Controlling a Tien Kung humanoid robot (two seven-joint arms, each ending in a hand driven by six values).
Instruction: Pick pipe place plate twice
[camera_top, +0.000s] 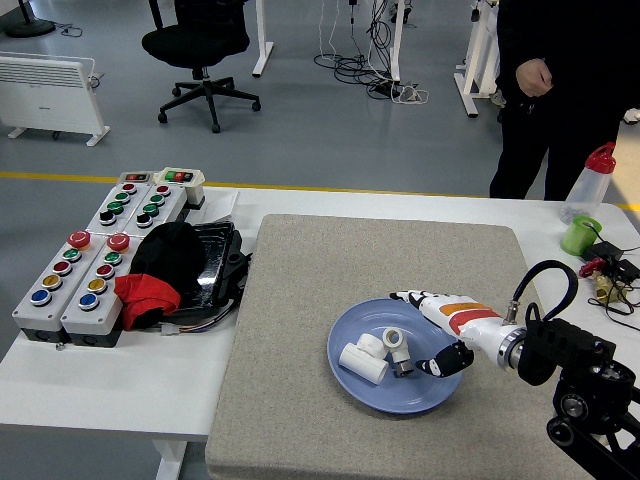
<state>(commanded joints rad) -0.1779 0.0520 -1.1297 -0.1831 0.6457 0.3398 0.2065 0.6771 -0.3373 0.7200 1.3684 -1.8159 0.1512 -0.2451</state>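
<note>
A round blue plate (420, 395) lies on the grey mat. On it rests a white T-shaped pipe fitting (364, 356), and right beside it a smaller white pipe piece (397, 346) with its round opening facing up. My right hand (425, 333), white with an orange stripe, hovers over the plate's right half with its fingers spread and nothing in them. The small pipe piece sits just left of the fingertips, apart from them. My left arm does not show.
A grey mat (300, 330) covers the table's middle. Button boxes (90, 265) and a black and red cloth pile (165, 270) fill the left side. A bottle with a red cap (588, 180) and a green cup (578, 236) stand far right. A person (560, 80) in black stands behind the table.
</note>
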